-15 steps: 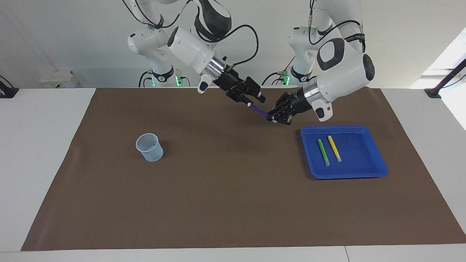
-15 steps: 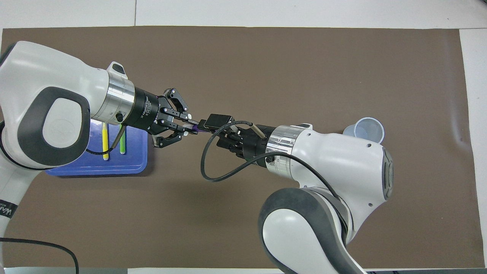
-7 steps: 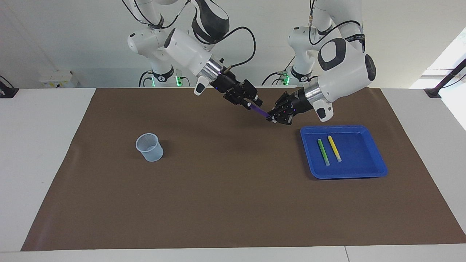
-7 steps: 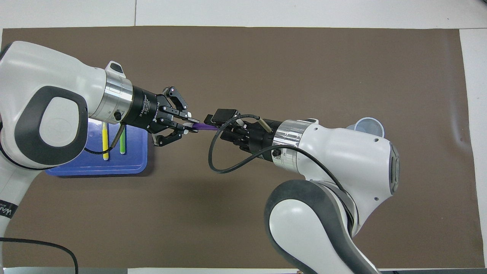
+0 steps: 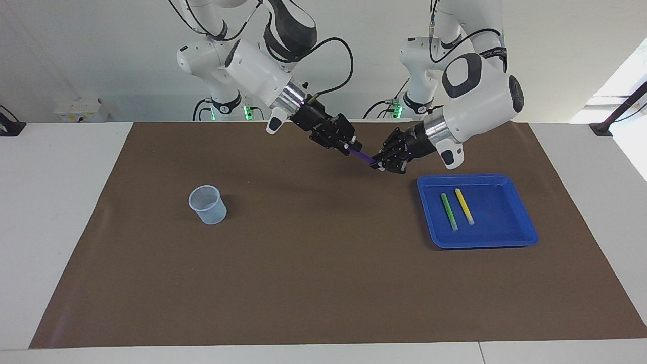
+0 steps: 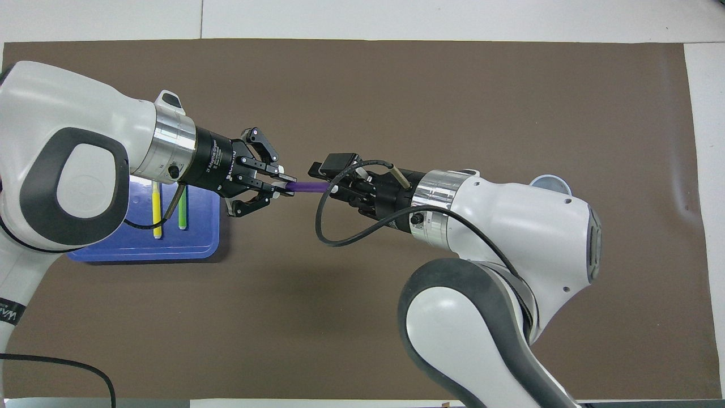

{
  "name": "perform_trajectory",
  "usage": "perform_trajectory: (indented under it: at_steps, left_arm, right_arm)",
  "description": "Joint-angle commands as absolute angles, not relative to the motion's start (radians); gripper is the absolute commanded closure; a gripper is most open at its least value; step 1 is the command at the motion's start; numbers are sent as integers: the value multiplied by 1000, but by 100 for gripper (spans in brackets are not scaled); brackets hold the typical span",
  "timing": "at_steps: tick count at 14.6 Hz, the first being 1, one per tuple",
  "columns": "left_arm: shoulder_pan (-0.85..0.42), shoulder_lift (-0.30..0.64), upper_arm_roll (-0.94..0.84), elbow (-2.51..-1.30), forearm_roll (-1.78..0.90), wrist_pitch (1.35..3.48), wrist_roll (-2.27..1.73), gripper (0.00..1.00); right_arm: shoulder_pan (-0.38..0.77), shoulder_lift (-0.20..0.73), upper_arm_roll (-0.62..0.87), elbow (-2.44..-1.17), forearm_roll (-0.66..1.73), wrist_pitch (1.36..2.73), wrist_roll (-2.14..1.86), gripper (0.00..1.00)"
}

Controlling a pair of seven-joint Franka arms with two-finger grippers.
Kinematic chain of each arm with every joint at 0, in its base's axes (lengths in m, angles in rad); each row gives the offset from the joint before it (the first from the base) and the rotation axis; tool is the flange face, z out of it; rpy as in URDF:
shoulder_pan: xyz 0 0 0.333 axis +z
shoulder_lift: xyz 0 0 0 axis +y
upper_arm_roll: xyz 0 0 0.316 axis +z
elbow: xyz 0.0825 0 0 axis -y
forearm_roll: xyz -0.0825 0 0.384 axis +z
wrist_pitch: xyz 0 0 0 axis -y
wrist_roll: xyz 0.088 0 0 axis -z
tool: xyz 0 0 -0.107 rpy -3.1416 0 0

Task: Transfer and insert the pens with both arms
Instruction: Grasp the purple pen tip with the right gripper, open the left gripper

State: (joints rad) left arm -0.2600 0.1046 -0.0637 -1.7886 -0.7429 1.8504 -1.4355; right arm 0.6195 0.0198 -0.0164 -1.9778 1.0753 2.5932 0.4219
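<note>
Two grippers meet over the mat. The left gripper pinches the purple pen by its end; whether the right gripper grips it, I cannot tell. The pen is probably light, stiff and slick, so it is best held mid-barrel. Farther out, the green pen and yellow pen lie in the tray.

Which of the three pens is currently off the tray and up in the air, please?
The purple pen, spanning between the left gripper and right gripper; the green pen and yellow pen lie in the blue tray.
</note>
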Motion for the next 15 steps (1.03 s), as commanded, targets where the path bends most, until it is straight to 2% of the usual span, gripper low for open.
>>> perform_trajectory:
  at_steps: [1,4,6,8,10,11,15]
  left_arm:
    - [-262,72,-57,-1829,-773,1871,-1440,100]
    - [-261,72,-57,-1829,-775,1871,-1440,100]
    - [-261,72,-57,-1827,-776,1870,-1440,100]
    - [-262,72,-57,-1827,-781,1871,-1440,100]
    - [-262,72,-57,-1827,-782,1876,-1440,100]
    - [-262,72,-57,-1827,-782,1881,-1442,100]
    - [-262,72,-57,-1827,-782,1881,-1442,100]
  right_arm:
    - [615,31,-11,-1965,1078,2602,403,48]
    - [615,29,-11,-1965,1078,2600,400,49]
    - [614,29,-11,-1965,1078,2600,399,55]
    - [614,29,-9,-1965,1078,2600,399,69]
    - [614,29,-9,-1965,1078,2600,399,93]
    - [614,29,-9,-1965,1078,2600,400,100]
    - [612,26,-11,-1973,1078,2597,405,100]
